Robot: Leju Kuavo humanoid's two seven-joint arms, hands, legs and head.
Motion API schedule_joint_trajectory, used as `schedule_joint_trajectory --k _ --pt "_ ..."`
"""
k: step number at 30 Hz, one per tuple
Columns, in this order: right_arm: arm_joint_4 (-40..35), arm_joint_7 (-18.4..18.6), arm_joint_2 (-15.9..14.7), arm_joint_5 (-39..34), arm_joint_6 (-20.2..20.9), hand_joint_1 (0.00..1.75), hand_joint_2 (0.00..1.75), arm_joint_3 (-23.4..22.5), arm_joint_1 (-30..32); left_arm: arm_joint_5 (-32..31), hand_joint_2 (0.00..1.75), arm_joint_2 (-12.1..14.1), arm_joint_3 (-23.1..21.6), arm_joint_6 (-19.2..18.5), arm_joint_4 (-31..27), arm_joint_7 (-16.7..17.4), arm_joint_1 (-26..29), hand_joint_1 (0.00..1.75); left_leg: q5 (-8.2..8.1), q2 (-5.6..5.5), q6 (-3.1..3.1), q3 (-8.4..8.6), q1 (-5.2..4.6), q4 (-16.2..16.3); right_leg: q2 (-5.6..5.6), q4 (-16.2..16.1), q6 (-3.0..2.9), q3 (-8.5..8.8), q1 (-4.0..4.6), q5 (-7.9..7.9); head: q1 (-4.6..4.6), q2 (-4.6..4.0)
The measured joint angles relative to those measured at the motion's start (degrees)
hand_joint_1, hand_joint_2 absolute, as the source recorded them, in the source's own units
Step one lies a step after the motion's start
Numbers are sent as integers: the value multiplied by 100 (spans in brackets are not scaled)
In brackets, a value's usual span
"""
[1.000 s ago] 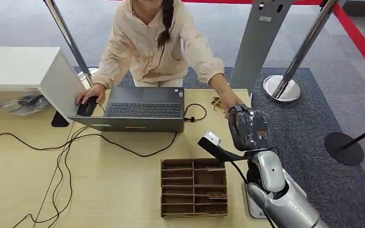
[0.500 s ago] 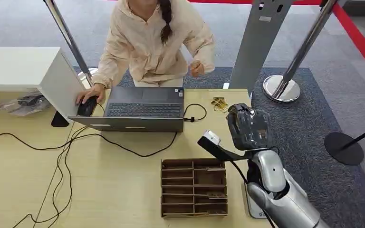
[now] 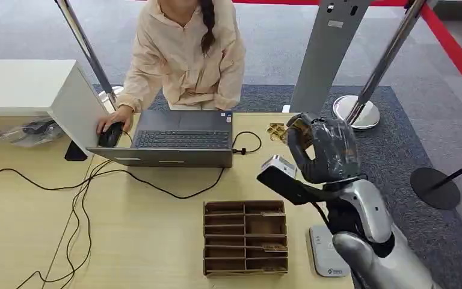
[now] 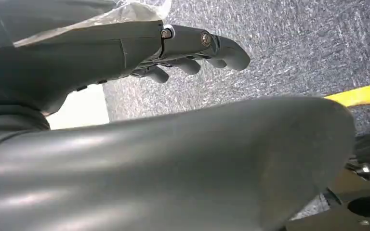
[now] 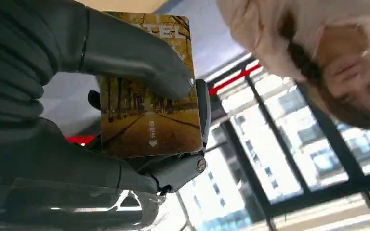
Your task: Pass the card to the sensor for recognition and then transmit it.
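Note:
My right hand (image 3: pixel 325 150) is raised above the table's right end, near the laptop's right side. It pinches a golden card (image 5: pixel 149 106) printed with a tree-lined avenue between thumb and fingers (image 5: pixel 125 53). The white card sensor (image 3: pixel 326 251) lies flat on the table near its front right corner, beside my right forearm and below the raised hand. My left hand (image 4: pixel 192 48) hangs over grey carpet, its fingers loosely extended and holding nothing.
A person (image 3: pixel 183 54) stands behind the wooden table (image 3: pixel 144 235) with one hand on a mouse (image 3: pixel 109 135) beside an open laptop (image 3: pixel 180 139). A cardboard divider tray (image 3: pixel 245 238) sits left of the sensor. Small golden items (image 3: pixel 275 130) lie near the laptop; stanchion bases (image 3: pixel 355 112) stand beyond.
The person's arm, which reached to my right hand a second ago, has pulled back to the body. My right hand has risen toward the camera and shifted slightly right, uncovering the sensor.

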Motion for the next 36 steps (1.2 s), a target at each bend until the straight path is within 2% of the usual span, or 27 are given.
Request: schedule_joint_trajectory --k 1,4,7,9,13,15,19,23,29,36 --pt "-105 -7 -57 -582 140 173 175 -22 -5 24 0 0 0 0 0 -4 1 0 0 -1 0 -1 0 0 0 0 0 0 0 0 2 0" --pt "-455 -22 -247 -1630 387 168 175 -101 -30 59 0 4 2 0 0 -9 13 0 0 0 0 -1 0 0 0 -1 0 -2 0 0 2 0" --pt "-695 -195 -479 -2824 522 175 175 -197 22 103 0 9 2 0 0 -20 13 0 0 -1 0 -1 0 1 0 -2 0 -2 0 0 2 0" --pt "-828 -319 -654 -3194 500 175 175 -282 136 133 0 13 2 7 0 -20 17 0 -1 -1 0 -3 0 1 0 -2 0 -2 0 0 0 2" --pt "-913 -223 -841 -2401 207 175 175 -461 484 197 0 17 2 35 2 -7 15 0 -1 -1 -1 -3 0 0 0 -2 0 -2 0 0 2 0" --pt "-915 -188 -903 -2212 174 175 175 -501 598 201 0 20 2 35 2 -4 13 0 -1 0 -1 -2 0 0 0 -2 0 -2 0 0 0 0" --pt "-874 155 -994 -1024 170 175 175 -568 797 242 0 20 2 50 2 9 15 0 -1 -2 0 -3 1 -1 0 -2 0 -2 1 0 2 0" --pt "-697 323 -1042 -320 91 175 175 -625 1088 267 0 46 2 68 2 15 10 0 -1 -1 -1 -3 1 -1 0 -1 0 -1 1 0 0 0" --pt "-265 487 -1075 246 -57 175 175 -691 1430 291 0 63 2 74 0 31 10 0 -2 -2 -1 -5 1 -1 0 -2 0 -3 1 -1 0 0" --pt "-25 505 -1077 319 -166 175 175 -715 1554 291 0 66 2 85 2 33 11 0 -2 -1 -1 -6 1 -2 0 -2 0 -3 1 -1 2 0"
